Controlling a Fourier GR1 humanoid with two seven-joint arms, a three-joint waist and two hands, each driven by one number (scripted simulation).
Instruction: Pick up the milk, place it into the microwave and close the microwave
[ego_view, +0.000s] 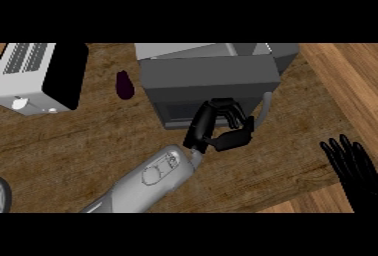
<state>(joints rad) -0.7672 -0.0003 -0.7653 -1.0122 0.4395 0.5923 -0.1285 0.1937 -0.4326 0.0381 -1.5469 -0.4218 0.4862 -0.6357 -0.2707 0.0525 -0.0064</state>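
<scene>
One dark grey microwave (210, 75); left robot hand (221, 129) clenched, right robot hand (355, 170) released

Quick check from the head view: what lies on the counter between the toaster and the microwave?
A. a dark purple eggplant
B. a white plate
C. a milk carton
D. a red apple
A. A dark purple eggplant lies on the wooden counter, right of the toaster and left of the microwave; no carton, plate or apple shows there.
</scene>
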